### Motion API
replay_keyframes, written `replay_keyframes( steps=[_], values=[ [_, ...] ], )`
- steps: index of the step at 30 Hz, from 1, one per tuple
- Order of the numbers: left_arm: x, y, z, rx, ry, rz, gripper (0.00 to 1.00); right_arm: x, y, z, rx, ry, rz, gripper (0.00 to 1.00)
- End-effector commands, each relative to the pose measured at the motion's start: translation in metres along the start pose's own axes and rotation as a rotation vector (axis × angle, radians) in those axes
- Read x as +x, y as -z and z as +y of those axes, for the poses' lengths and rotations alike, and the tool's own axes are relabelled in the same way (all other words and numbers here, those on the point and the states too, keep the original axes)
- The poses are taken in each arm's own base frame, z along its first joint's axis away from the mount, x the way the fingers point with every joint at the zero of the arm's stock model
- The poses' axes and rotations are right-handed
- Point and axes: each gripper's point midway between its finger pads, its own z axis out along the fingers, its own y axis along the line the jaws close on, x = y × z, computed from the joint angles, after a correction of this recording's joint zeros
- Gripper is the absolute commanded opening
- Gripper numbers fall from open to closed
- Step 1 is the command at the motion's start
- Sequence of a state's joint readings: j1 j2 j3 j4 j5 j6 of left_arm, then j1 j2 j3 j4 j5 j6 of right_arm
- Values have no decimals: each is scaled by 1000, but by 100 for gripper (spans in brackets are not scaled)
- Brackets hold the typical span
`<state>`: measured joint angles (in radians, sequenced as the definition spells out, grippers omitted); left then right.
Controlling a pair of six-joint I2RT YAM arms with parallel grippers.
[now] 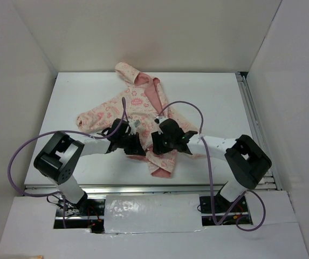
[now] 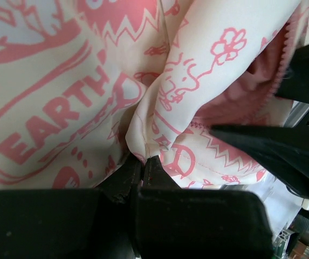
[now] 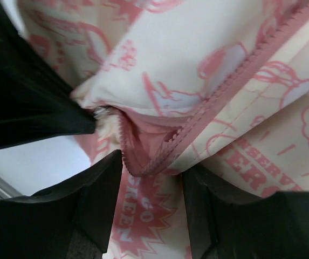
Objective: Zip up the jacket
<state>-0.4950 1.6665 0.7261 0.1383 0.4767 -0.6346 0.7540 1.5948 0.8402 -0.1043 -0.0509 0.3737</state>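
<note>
The jacket [image 1: 138,102], cream with pink prints and a pink-lined hood, lies spread on the white table with its hood at the far side. My left gripper [image 1: 134,144] sits at the jacket's lower front and is shut on a fold of the printed fabric [image 2: 143,137]. My right gripper [image 1: 158,143] is just to its right, open. The pink zipper [image 3: 219,91] runs down to a bend at the hem, which hangs between the right fingers [image 3: 103,189]. The zipper's two sides are apart there, showing pink lining [image 3: 143,121]. The slider is not clearly visible.
The white table [image 1: 213,102] is boxed in by white walls at the back and sides. A metal rail [image 1: 254,118] runs along its right edge. Purple cables loop over both arms. The left gripper shows as a dark shape [image 3: 25,97] in the right wrist view.
</note>
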Motion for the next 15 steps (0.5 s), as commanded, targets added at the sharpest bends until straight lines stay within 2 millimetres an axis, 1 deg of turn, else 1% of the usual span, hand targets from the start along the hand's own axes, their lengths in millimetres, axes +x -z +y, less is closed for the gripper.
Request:
replay_keyframes(
  steps=[1, 3, 6, 7, 11, 14, 15],
  values=[
    [-11, -1, -7, 44, -71, -37, 0, -42, 16, 31, -97, 107, -126, 55],
    [-12, -2, -7, 41, -71, -32, 0, -46, 18, 39, -122, 147, -134, 55],
    [-12, -4, -5, 36, -70, -26, 0, -48, 25, 41, -130, 195, -139, 56],
    [-11, -5, -4, 35, -69, -25, 0, -44, 26, 41, -124, 204, -129, 56],
    [-10, -5, -6, 47, -74, -31, 0, -47, 37, 41, -126, 209, -154, 57],
    [-12, -4, -7, 50, -72, -38, 0, -52, 45, 35, -72, 205, -149, 57],
    [-12, -4, -7, 50, -71, -39, 0, -49, 47, 31, -48, 201, -133, 57]
  ],
)
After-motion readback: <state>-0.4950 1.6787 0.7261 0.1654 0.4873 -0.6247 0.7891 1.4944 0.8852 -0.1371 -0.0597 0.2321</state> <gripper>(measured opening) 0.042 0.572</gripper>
